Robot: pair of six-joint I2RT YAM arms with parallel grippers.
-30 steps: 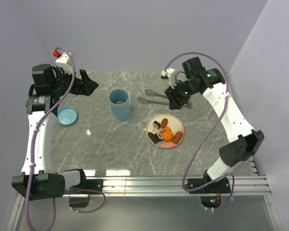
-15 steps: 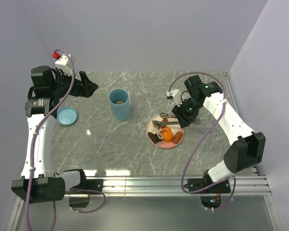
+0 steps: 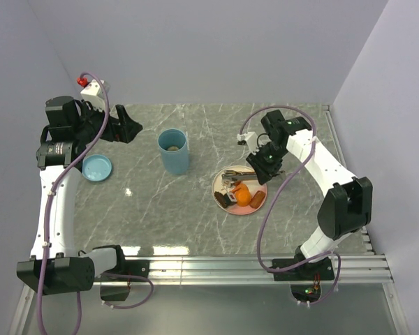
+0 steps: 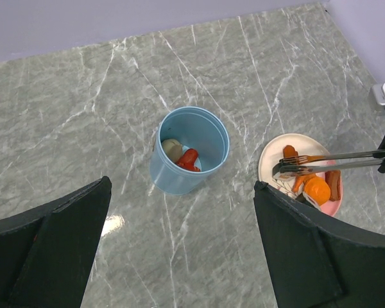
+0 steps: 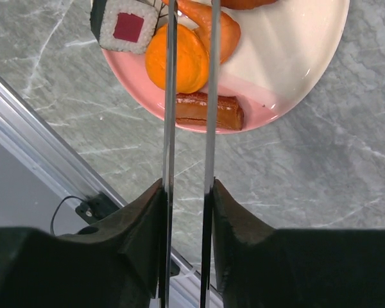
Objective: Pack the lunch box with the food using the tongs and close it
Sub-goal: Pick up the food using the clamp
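Because the right wrist view's top edge cuts off their tips, what the tongs [image 5: 169, 115] pinch cannot be told; the right gripper [image 5: 187, 187] squeezes their silver arms nearly together above the food [image 5: 189, 61] on the pink plate [image 5: 295, 58]. At the plate's ten o'clock stands the open, light-blue lunch box [image 3: 173, 159].

Right pincer [image 3: 262, 165] holding tongs [image 3: 239, 176], over plate [image 3: 220, 187]

Your left arm [image 3: 50, 209] and right arm [image 3: 333, 167] are white links between black joint housings, each trailed by a looping purple cable [image 3: 260, 241]. A red-tipped white connector [image 3: 91, 86] sits at 10 o'clock, a green light [image 3: 288, 126] at 2 o'clock; the left gripper [image 4: 183, 186] and right gripper [image 5: 188, 186] have matte black fingers [image 4: 51, 250].
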